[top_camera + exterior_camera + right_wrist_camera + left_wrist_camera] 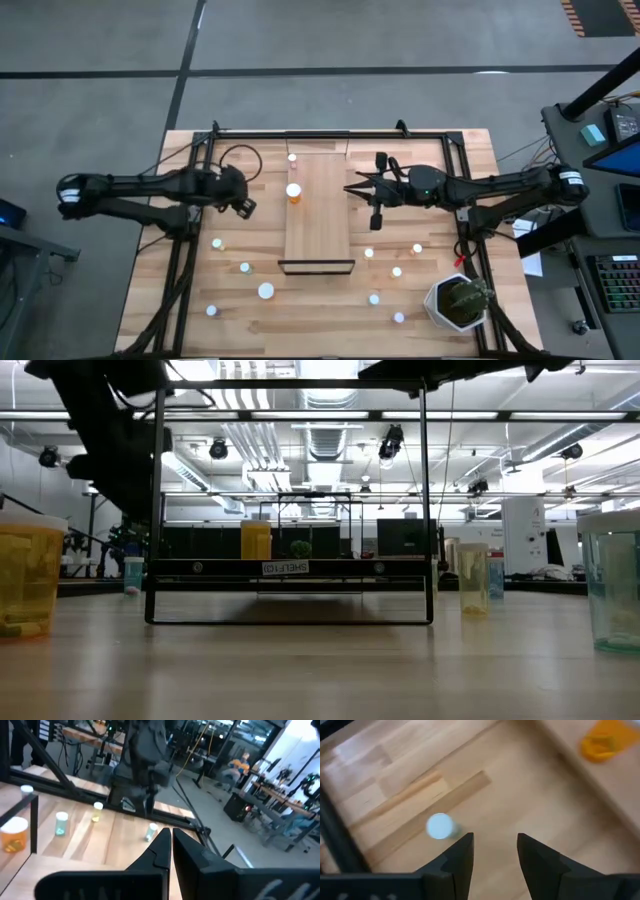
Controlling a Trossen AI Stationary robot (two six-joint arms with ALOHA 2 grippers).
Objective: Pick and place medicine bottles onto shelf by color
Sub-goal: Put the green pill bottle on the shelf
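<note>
Tabletop point(320, 320): potted plant point(462, 300) corner, bottles point(265, 291) scattered.

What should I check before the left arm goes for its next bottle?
1. Left gripper open and holding nothing: ok.
2. A bottle near it: ok, a white-capped bottle stands on the table just ahead of the fingers, off to one side.
3. Bottle lined up between the fingers: not ok.
4. That bottle's body colour: cannot tell, only its cap shows.
5. Room on the shelf: ok, only an orange bottle and one small bottle stand on it.
6. Right gripper shut, beside the shelf: ok.
</note>
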